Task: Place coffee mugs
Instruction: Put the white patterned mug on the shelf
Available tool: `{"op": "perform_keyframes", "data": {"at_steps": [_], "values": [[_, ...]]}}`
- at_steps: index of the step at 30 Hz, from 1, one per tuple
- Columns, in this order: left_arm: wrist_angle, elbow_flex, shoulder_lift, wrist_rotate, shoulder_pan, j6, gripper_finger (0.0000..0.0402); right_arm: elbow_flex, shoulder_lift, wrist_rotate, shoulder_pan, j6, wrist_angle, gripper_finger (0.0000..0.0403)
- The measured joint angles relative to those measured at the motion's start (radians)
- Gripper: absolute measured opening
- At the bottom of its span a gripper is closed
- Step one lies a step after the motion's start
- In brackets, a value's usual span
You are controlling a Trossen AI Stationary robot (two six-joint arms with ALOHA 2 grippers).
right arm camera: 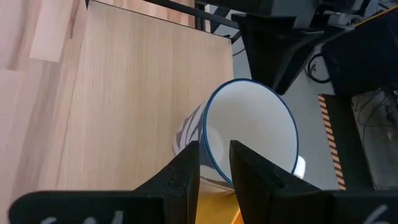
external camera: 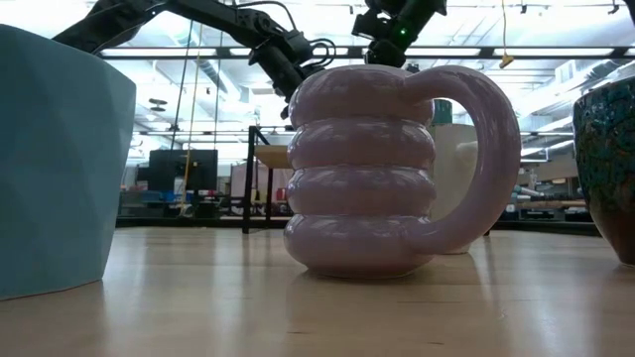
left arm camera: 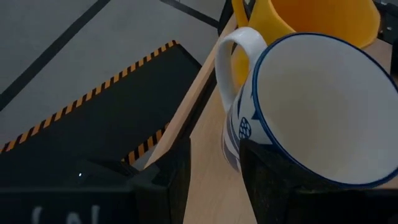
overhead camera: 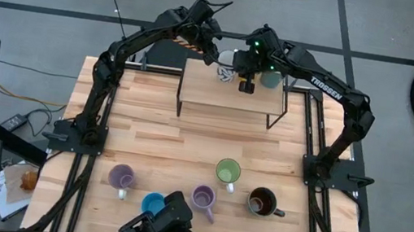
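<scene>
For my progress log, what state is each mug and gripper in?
white mug: upright on shelf
orange mug: on shelf
right gripper: part open at orange mug
left gripper: open beside white mug
green mug: upright on table
dark brown mug: upright
blue mug: upright
ribbed purple mug: upright
second purple mug: upright

White mug blue-rimmed, blue-patterned; orange mug; lilac mug.

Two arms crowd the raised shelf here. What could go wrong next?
1. The right gripper is part open at the orange mug, tight against the white mug; shifting it could shove the white one.
2. The white mug sits near the shelf edge and could fall.
3. The open left gripper hovers beside it; the arms may collide.
</scene>
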Motion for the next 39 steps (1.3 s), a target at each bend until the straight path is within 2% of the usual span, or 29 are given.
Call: {"op": "perform_keyframes", "data": {"at_steps": [8, 16, 29, 39], "values": [[0.006, 0.000, 0.000, -0.020, 0.000, 0.000, 0.0142, -0.040, 0.001, -0.044, -0.011, -0.025, 0.027, 0.0093], [0.005, 0.000, 0.000, -0.017, -0.003, 0.000, 0.0142, -0.077, 0.002, 0.058, -0.005, -0.052, 0.090, 0.0093], [-0.015, 0.000, 0.000, -0.017, -0.005, 0.008, 0.0142, -0.077, 0.001, 0.062, -0.038, -0.051, 0.081, 0.0093], [-0.017, 0.000, 0.000, -0.017, -0.006, 0.006, 0.0142, -0.077, -0.009, 0.113, -0.036, -0.048, 0.078, 0.0093]]}}
